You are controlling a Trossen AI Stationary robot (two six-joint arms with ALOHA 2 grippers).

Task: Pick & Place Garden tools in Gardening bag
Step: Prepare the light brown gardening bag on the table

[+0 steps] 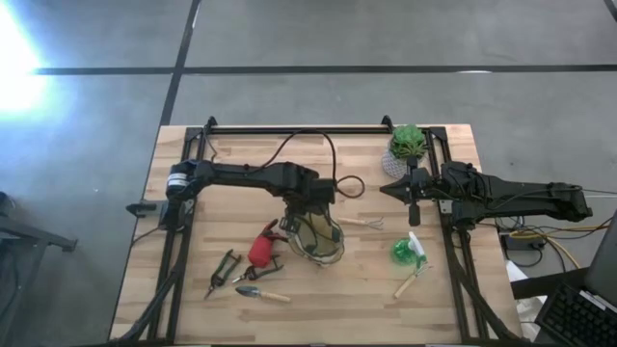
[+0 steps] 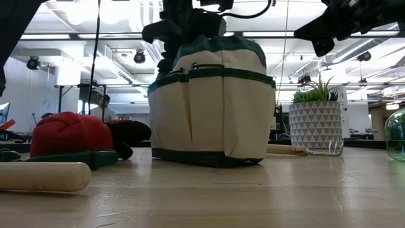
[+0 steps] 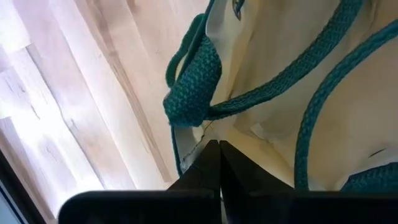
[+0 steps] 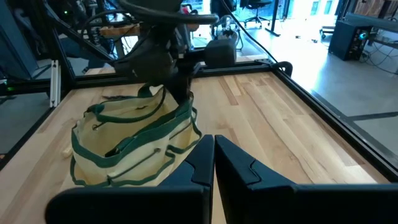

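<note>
1. The left arm stretches across the wooden table, elbow bent, its left gripper dipping into the left rim of the round beige fabric bag with green trim at table centre, fingers clenched, grasping nothing visible.
2. The right arm waits at the right edge, right gripper raised, fingers clenched empty.
3. Wooden-handled trowel, dark pruners and a red-and-black piece lie left of the bag; a round green spray bottle lies right.

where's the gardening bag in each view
High view: gardening bag at table centre, under the left gripper.
Low view: centre, upright.
Left wrist view: right half.
Right wrist view: lower left.
Shared landmark: its green trim.
</note>
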